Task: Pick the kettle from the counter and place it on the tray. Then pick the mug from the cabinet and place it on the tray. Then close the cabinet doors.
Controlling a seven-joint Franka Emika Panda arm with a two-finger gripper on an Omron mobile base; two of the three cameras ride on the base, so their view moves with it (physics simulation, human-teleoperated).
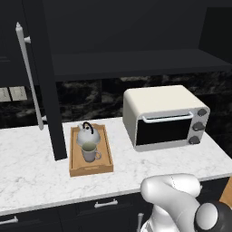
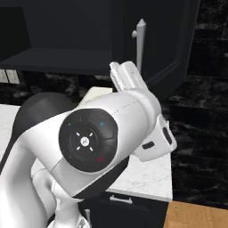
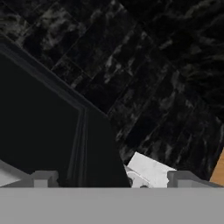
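Kettle (image 1: 86, 134) and mug (image 1: 90, 152) both on tray (image 1: 107, 157), left of toaster oven (image 1: 165, 117) on counter (image 1: 31, 172). Cabinet doors (image 1: 45, 77) open. Closing step apparently in hand. Gripper (image 3: 111, 180) spread wide, empty, near right door (image 2: 171, 40). Next: push against door.

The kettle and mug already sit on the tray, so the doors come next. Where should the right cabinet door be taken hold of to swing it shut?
Grip the long vertical silver bar handle of the right cabinet door, around mid-height, from the door's handle side. The bar stands off the flat panel, so the open end effector could likely close around it with its fingers set horizontally.
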